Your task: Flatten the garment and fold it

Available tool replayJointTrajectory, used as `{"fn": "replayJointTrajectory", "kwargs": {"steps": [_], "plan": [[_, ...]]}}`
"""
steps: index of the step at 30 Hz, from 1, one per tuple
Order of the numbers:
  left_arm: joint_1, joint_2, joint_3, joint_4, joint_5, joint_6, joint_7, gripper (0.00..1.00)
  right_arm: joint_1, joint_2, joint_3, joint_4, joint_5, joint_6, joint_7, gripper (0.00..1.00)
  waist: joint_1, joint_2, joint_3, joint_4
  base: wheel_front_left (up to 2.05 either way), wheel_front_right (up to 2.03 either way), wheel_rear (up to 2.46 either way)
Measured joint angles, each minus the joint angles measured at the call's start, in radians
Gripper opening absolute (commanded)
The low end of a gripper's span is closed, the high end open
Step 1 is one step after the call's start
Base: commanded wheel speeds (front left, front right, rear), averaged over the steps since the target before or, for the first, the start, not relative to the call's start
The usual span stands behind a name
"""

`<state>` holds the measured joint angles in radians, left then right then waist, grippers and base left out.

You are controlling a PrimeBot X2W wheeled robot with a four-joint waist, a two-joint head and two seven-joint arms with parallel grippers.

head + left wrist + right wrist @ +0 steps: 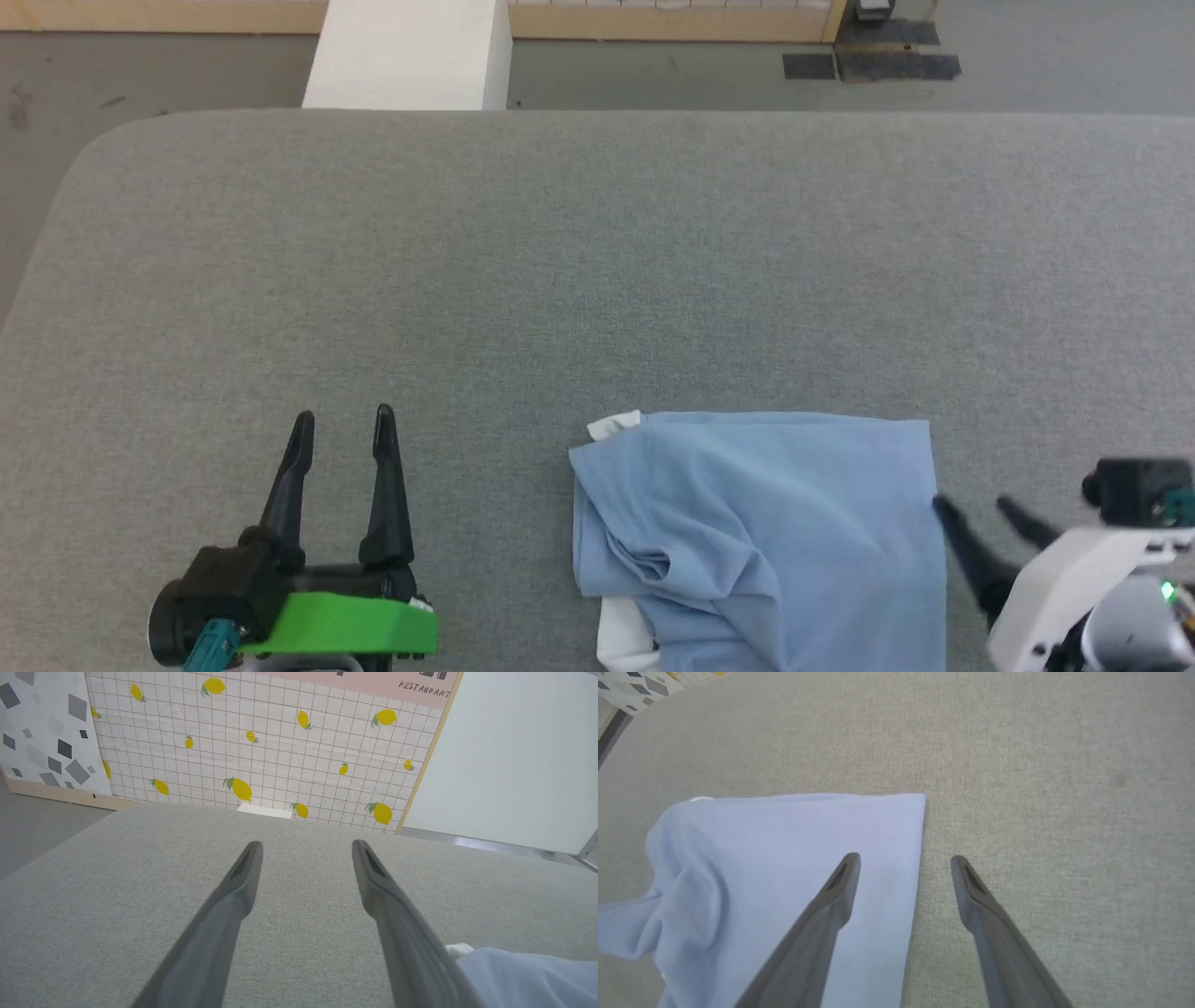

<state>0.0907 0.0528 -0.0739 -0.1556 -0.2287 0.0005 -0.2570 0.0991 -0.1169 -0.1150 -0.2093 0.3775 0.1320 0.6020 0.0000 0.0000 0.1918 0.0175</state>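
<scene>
The garment (766, 537), a light blue shirt, lies folded into a rough rectangle near the front edge of the grey table (597, 261), with bits of white collar showing at its far left corner and near its front. Its left half is rumpled; its right half (859, 830) is smooth. My right gripper (973, 506) stands open at the shirt's right edge, one finger over the cloth and the other over bare table (1041, 812), holding nothing. My left gripper (344, 420) is open and empty over the table, well left of the shirt (528, 975).
A white block (408, 54) stands beyond the table's far edge. Past it are grey floor and a wooden baseboard. A lemon-patterned wall (261, 742) and a white panel (514, 756) rise behind the table.
</scene>
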Motion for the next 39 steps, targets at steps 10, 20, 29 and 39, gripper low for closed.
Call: {"fn": "replayJointTrajectory", "kwargs": {"steps": [10, 20, 29, 39], "plan": [[-0.021, 0.0, -0.006, 0.006, 0.006, -0.008, 0.0, 1.0, 0.033, 0.04, -0.002, 0.078, 0.035, 0.0, 0.076, 1.0, 0.0, 0.0, 0.028, 0.015, 0.0, 0.0, 0.0], [-0.021, 0.0, -0.006, 0.013, 0.008, -0.009, 0.0, 1.0, 0.002, 0.055, -0.027, 0.175, 0.081, 0.0, 0.083, 0.0, 0.0, 0.0, 0.015, 0.05, 0.0, 0.0, 0.0], [-0.008, 0.0, 0.006, 0.015, 0.009, -0.011, 0.0, 1.0, -0.002, 0.061, -0.018, 0.179, 0.078, 0.0, 0.075, 0.0, 0.0, 0.0, -0.019, 0.041, 0.0, 0.0, 0.0], [-0.004, 0.0, 0.008, 0.011, 0.03, -0.026, 0.0, 1.0, -0.055, -0.013, 0.076, 0.121, 0.06, 0.0, 0.091, 0.0, 0.0, 0.0, -0.033, -0.02, 0.0, 0.0, 0.0]]}}
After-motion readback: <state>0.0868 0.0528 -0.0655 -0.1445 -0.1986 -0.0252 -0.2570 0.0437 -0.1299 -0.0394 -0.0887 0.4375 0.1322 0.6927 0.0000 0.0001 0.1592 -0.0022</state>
